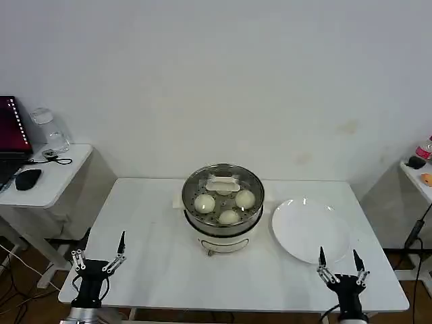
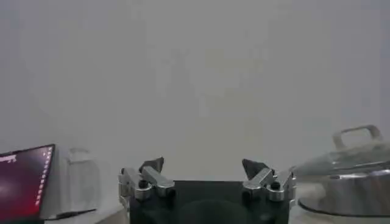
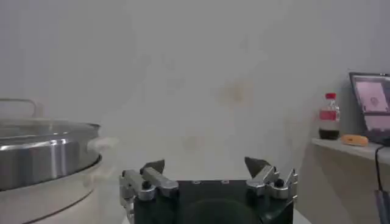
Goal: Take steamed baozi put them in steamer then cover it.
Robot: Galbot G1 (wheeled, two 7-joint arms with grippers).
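Steamer (image 1: 223, 219): centre of white table (image 1: 155, 263), steel pot on white base; seen side-on in left wrist view (image 2: 347, 192) and right wrist view (image 3: 42, 158).
Cover (image 1: 223, 185): seated on steamer rim, clear glass, cream handle toward far side; handle visible above the dome in left wrist view (image 2: 356, 135).
Steamed baozi (image 1: 229, 217): inside steamer under the glass; three counted plainly, at left, right and near side; a fourth under the handle cannot be confirmed.
Plate (image 1: 310, 231): white, flat, bare, just right of steamer, not touching it.
Left gripper (image 1: 100, 258): near left corner of table, well apart from steamer; fingers spread wide, holding nothing; same wide stance in left wrist view (image 2: 204, 165).
Right gripper (image 1: 339, 263): near right edge of table, at near rim of plate; fingers spread wide, holding nothing; same in right wrist view (image 3: 207, 164).
Obstructions: none between either gripper and steamer; table surface between them bare but for the plate on the right.
Left surroundings: side table (image 1: 54, 182) with laptop (image 1: 10, 128), mouse (image 1: 28, 179), clear jar (image 1: 48, 129), cable.
Right surroundings: second side table (image 3: 350, 148) with red-capped bottle (image 3: 329, 115), orange item (image 3: 354, 139), screen (image 3: 372, 103).
Backdrop: plain white wall.
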